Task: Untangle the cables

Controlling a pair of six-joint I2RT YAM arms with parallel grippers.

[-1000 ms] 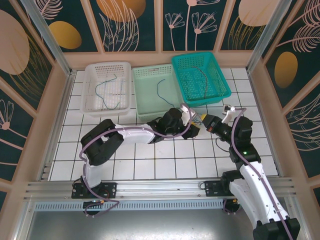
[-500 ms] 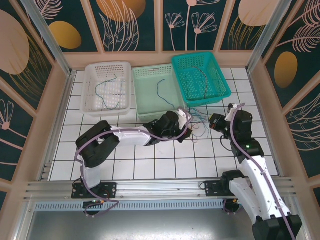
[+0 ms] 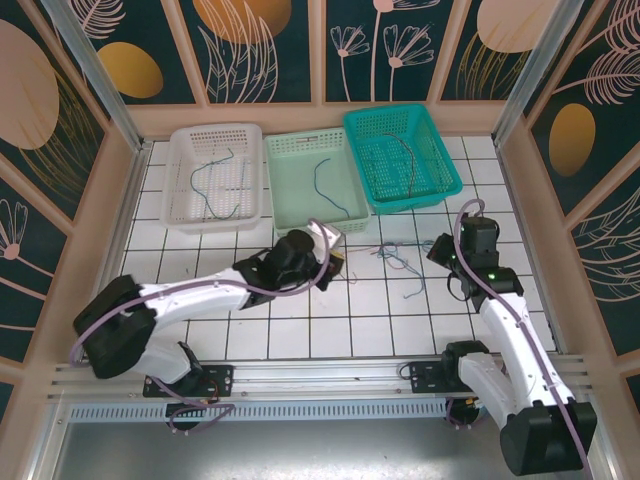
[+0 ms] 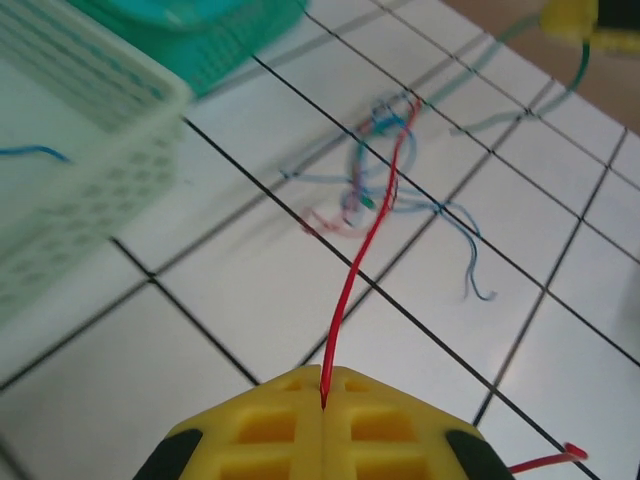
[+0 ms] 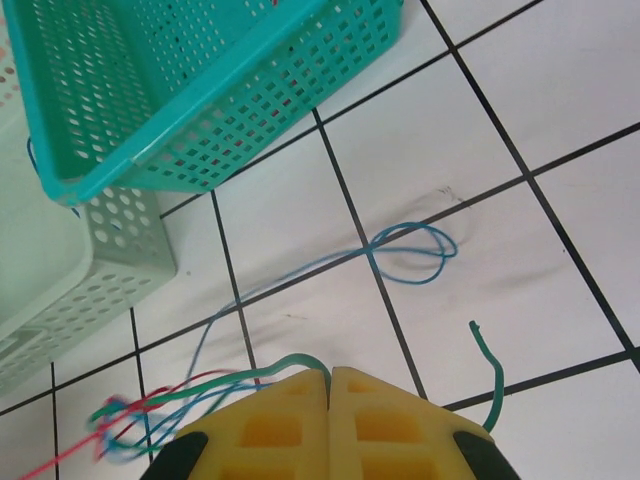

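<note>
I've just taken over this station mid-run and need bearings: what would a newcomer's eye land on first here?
The knot of cables on the white tiles between the two arms catches the eye first. The left gripper is shut on a red cable running straight out of it, and the right gripper pinches a green cable. Behind, a white basket, a pale green basket and a teal basket each hold a cable.

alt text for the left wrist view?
The left gripper, shut, pinches a red cable that runs up into a tangle of blue, red and green cables on the white tiled table. A pale green basket stands at left.
</note>
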